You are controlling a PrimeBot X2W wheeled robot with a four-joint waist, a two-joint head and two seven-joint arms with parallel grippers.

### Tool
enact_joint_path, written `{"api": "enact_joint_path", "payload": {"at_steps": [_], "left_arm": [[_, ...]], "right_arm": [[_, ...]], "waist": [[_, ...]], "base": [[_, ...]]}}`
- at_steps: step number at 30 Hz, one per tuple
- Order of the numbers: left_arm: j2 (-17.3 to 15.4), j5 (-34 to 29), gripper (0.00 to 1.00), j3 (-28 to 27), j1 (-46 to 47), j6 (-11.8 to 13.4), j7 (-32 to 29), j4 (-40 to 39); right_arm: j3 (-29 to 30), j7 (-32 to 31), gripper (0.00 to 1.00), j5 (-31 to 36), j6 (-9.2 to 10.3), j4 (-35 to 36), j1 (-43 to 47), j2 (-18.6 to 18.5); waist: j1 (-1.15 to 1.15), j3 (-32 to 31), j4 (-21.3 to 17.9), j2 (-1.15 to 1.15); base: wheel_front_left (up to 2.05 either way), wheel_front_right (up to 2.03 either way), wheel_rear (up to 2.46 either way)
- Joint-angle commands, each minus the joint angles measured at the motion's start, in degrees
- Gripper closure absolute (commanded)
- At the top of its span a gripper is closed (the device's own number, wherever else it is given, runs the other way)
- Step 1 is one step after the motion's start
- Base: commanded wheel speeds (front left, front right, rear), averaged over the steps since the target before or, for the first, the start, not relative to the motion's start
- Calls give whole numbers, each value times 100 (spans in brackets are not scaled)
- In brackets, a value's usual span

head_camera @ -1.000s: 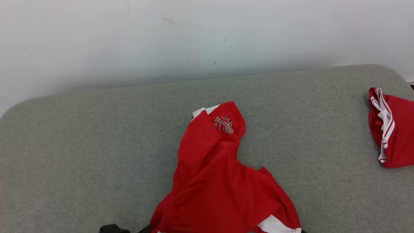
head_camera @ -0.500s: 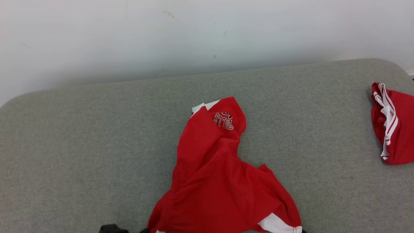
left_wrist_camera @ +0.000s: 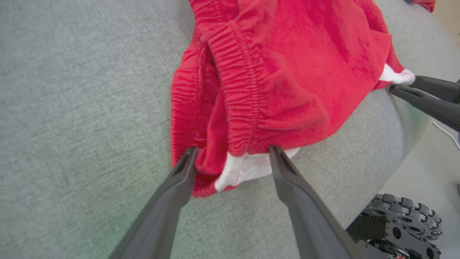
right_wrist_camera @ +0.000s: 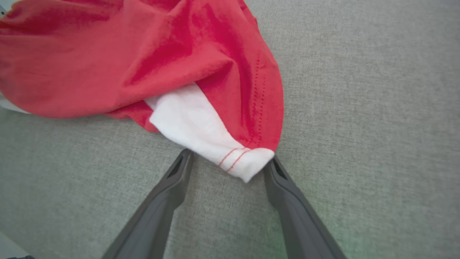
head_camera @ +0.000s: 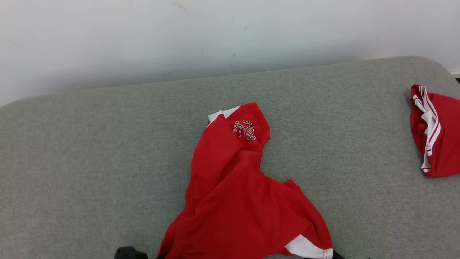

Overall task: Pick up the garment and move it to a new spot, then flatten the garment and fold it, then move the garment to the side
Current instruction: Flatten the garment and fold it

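Both wide open, left gripper [left_wrist_camera: 233, 153] astride waistband [left_wrist_camera: 235, 86] of red shorts [head_camera: 233, 201], right gripper [right_wrist_camera: 230, 158] around white hem corner [right_wrist_camera: 201, 122], nothing clamped, grey cushion [head_camera: 90, 144]

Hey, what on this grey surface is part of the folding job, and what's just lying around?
Job: red garment, crumpled at the near edge; left gripper, open around its waistband end; right gripper, open at its white corner.
Lying about: striped red garment at the far right.
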State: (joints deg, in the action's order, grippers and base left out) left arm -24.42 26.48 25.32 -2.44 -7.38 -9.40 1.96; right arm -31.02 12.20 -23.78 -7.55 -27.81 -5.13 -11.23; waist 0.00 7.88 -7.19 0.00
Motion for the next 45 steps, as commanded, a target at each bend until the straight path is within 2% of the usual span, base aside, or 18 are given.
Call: {"api": "enact_joint_path", "payload": {"at_steps": [1, 5, 7, 12, 14, 16, 17, 18, 19, 23, 24, 29, 35, 40, 45], "left_arm": [[8, 59, 0, 24, 51, -13, 47, 70], [29, 113, 0, 147, 124, -13, 80, 178], [26, 148, 6, 212, 156, -13, 91, 234], [-3, 185, 11, 322, 219, -13, 163, 360], [2, 205, 19, 359, 230, -14, 198, 417], [13, 234, 33, 394, 245, -14, 226, 459], [16, 248, 44, 411, 251, -14, 227, 483], [19, 257, 53, 432, 256, -14, 245, 506], [25, 281, 58, 449, 263, -14, 265, 529], [53, 347, 96, 526, 276, -14, 317, 628], [62, 390, 100, 538, 278, -14, 330, 642], [119, 707, 100, 624, 253, -14, 296, 672], [154, 1680, 100, 375, 257, -14, 253, 98], [79, 2356, 100, 129, 346, -14, 147, -739], [121, 2693, 100, -40, 430, 26, 70, -1511]], "right_arm": [[-40, -12, 0, -27, 15, -85, -52, 0], [-104, 4, 0, -51, 15, -158, -117, 34], [-134, 8, 0, -52, 15, -202, -167, 55], [-228, 25, 0, -107, 15, -305, -235, 92], [-260, 28, 0, -118, 15, -336, -262, 95], [-287, 46, 0, -144, 15, -356, -293, 102], [-298, 50, 5, -156, 15, -365, -304, 104], [-310, 59, 27, -173, 15, -376, -316, 107], [-326, 70, 43, -186, 13, -385, -327, 111], [-352, 118, 95, -258, 8, -432, -399, 147], [-351, 142, 100, -268, 8, -442, -424, 150], [-316, 237, 100, -382, 8, -380, -552, 153], [-53, 285, 100, -817, 8, 122, -569, -59], [209, 290, 100, -1150, 8, 859, -528, -477], [332, 141, 100, -1482, 8, 1730, -451, -894]], "waist": [[0, 7, -10, 0], [0, 24, -26, 0], [0, 32, -30, 0], [0, 24, -30, 0], [0, 18, -33, 0], [0, 17, -38, 0], [0, 16, -40, 0], [0, 15, -43, 0], [0, 14, -46, 0], [0, -7, -61, 0], [0, -11, -65, 0], [0, -44, -77, 0], [0, -122, -76, 0], [0, -209, -95, 0], [0, -300, -159, 0]], "base": [[0, 0, 0], [0, 0, 0], [0, 0, 0], [0, 0, 0], [0, 0, 0], [0, 0, 0], [0, 0, 0], [0, 0, 0], [0, 0, 0], [0, 0, 0], [0, 0, 0], [0, 0, 0], [0, 0, 0], [0, 0, 0], [0, 0, 0]]}}
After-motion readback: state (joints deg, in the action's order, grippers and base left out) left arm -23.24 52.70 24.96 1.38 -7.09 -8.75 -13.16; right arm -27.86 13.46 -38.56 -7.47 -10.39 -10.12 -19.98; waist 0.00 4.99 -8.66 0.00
